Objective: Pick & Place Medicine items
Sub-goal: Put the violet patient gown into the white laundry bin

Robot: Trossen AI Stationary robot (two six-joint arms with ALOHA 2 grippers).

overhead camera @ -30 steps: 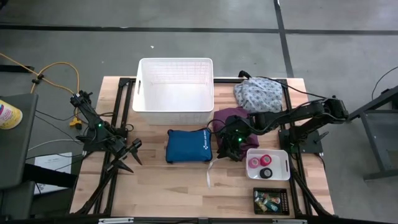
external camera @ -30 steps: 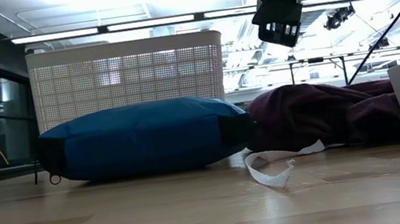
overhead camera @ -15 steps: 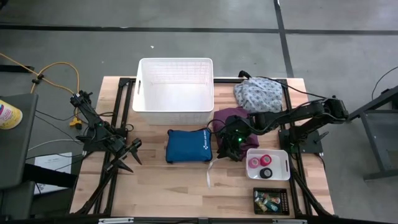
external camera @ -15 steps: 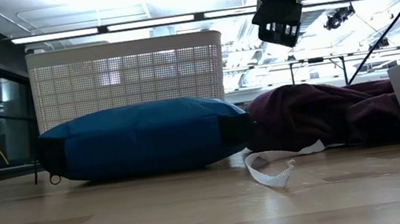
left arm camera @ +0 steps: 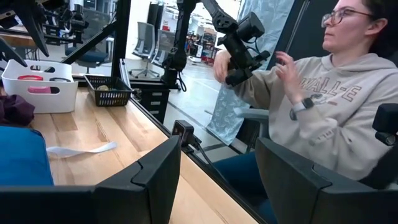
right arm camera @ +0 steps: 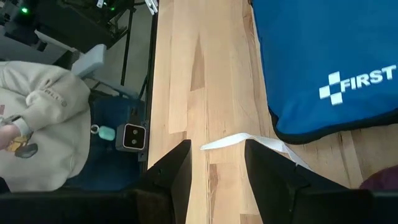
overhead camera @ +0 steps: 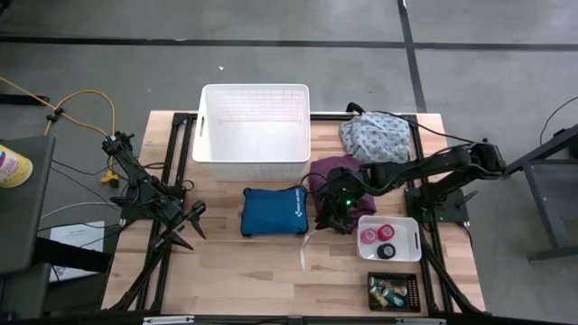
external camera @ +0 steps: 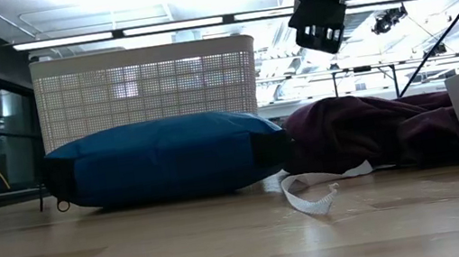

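Right gripper [overhead camera: 340,219] empty, fingers parted, just beside white tray [overhead camera: 411,222] | bandage rolls [overhead camera: 377,235] inside: light, soft, squashable; best pinched across sides | left gripper [overhead camera: 191,226] parted, empty, well apart.

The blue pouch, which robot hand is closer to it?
The right gripper. It hangs open just past the blue pouch's right end, over the purple cloth. The left gripper, also open, waits farther off toward the table's left side.

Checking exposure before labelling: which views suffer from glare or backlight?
Low view: ceiling lights blow out behind the white basket, leaving the right claw a dark silhouette. High view: even light, soft shadows. Left wrist view: bright room behind, its fingers dark.
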